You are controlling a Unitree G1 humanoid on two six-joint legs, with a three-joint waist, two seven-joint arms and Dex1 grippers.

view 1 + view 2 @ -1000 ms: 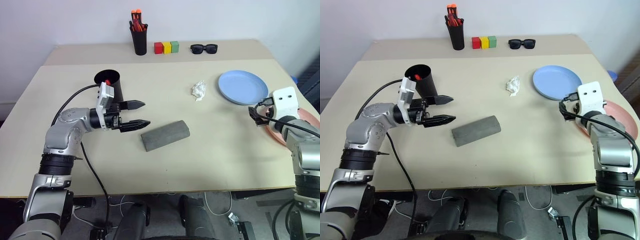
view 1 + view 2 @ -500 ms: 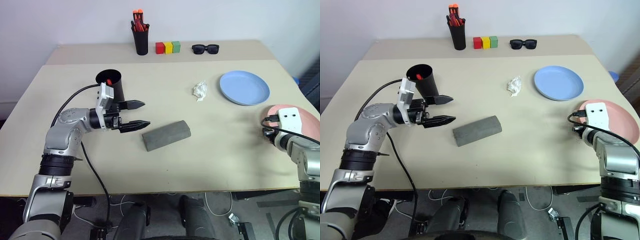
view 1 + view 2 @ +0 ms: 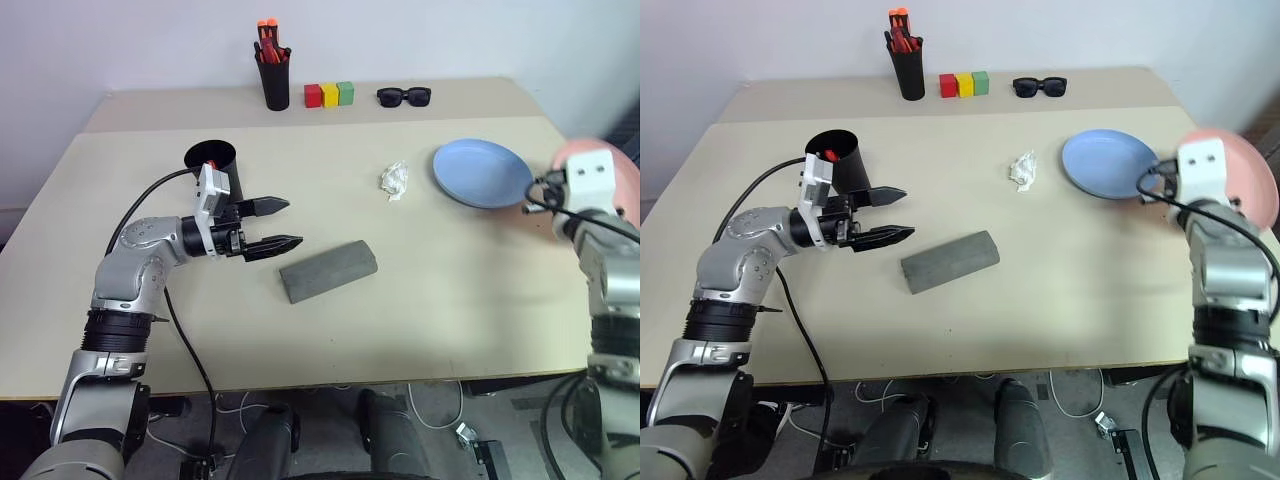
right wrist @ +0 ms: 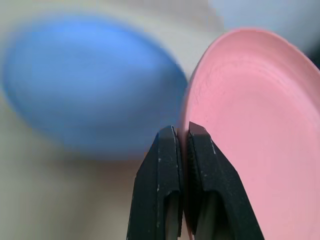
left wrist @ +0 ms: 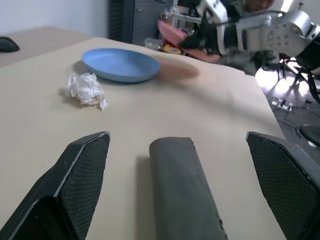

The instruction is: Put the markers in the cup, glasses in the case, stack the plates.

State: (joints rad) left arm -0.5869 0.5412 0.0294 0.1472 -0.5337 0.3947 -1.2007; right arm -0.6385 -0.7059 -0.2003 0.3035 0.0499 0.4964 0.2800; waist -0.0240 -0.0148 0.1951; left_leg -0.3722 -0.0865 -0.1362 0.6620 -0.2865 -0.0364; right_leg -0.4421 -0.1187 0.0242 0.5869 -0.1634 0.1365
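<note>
My right gripper (image 4: 182, 131) is shut on the rim of the salmon pink plate (image 4: 250, 125) and holds it tilted in the air at the table's right edge. The light blue plate (image 3: 482, 172) lies flat on the table just left of it. The grey case (image 3: 328, 270) lies closed at mid-table. My left gripper (image 3: 292, 223) hangs open just left of the case, pointing at it, with nothing between its fingers. Behind that hand stands the black cup (image 3: 848, 172), with a red marker (image 3: 828, 155) showing inside it. The glasses are at the table's far edge.
A crumpled white paper (image 3: 395, 181) lies between the case and the blue plate. Along the far edge stand a black pen holder (image 3: 273, 80) with orange-capped pens, three coloured blocks (image 3: 329, 95) and black sunglasses (image 3: 404, 96).
My right gripper dipped to the pink plate, shut on its rim and lifted it off the table, up beside the blue plate. The left arm has kept still.
</note>
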